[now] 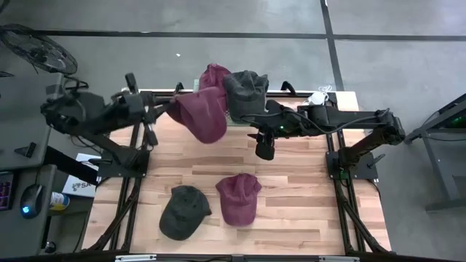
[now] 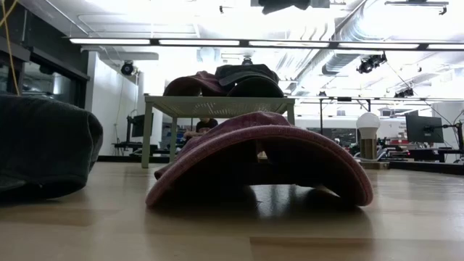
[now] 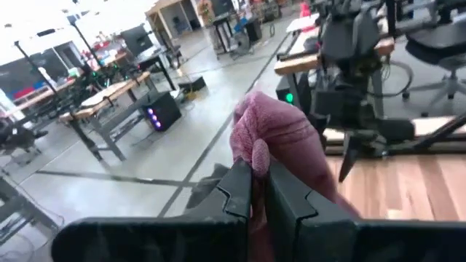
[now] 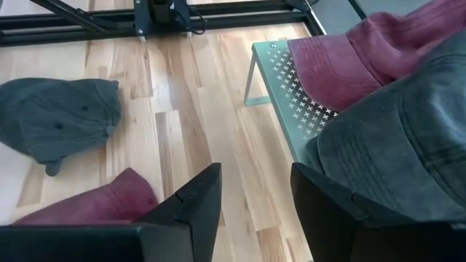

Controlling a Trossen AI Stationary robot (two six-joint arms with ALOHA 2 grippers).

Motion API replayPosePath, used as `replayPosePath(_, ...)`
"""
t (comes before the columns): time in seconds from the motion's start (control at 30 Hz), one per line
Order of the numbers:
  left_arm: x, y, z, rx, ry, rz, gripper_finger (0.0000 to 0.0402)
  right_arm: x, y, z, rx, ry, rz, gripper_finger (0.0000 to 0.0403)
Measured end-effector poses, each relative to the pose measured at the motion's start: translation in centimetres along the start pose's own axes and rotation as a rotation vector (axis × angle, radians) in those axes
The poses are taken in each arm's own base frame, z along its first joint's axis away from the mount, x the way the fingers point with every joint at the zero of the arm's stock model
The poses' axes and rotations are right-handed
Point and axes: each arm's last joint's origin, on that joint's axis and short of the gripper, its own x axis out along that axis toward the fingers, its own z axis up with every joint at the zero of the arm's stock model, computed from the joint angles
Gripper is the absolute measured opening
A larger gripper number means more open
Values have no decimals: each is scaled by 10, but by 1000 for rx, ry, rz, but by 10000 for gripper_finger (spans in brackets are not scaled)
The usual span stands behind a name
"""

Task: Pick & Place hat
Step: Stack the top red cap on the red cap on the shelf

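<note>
My left gripper [image 1: 169,110] is shut on a maroon hat [image 1: 202,115], held up beside the green rack [image 4: 291,91] at the table's far edge. On the rack rest another maroon hat [image 1: 214,73] and a dark grey hat [image 1: 245,89]. On the table's near half lie a dark grey hat [image 1: 183,211] and a maroon hat [image 1: 238,197], each resting on its brim and crown edge. My right gripper [image 4: 255,182] is open and touches nothing. It hovers above the table's middle [image 1: 263,149], near the rack. My left gripper [image 3: 258,171] pinches a bunched fold of the maroon hat's cloth [image 3: 256,149] between its two fingers, coming level from the table's left. How many layers it has, I cannot tell. The hat bulges out beyond the fingers and, in the high view, is held above the table.
The rack stands on legs at the far edge. The two hats on the wood take up the near middle. Bare wood [image 1: 306,189] shows to the near right and between the rack and those hats. Arm frames line both table sides.
</note>
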Motion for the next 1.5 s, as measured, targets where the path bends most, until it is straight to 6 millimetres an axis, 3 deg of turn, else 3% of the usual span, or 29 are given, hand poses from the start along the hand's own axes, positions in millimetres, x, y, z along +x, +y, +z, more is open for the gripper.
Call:
replayPosePath(0.37,47,22,-2,10,163,12,14,0,0,-2,28,20,-2,158)
replayPosePath(0.67,81,60,-14,38,315,5,14,-9,6,-9,38,71,-11,156)
replayPosePath(1.07,96,90,-30,131,379,-245,14,-26,17,-20,94,109,-73,156)
replayPosePath(1.5,99,110,-44,210,411,-310,14,-29,21,-22,157,104,-118,156)
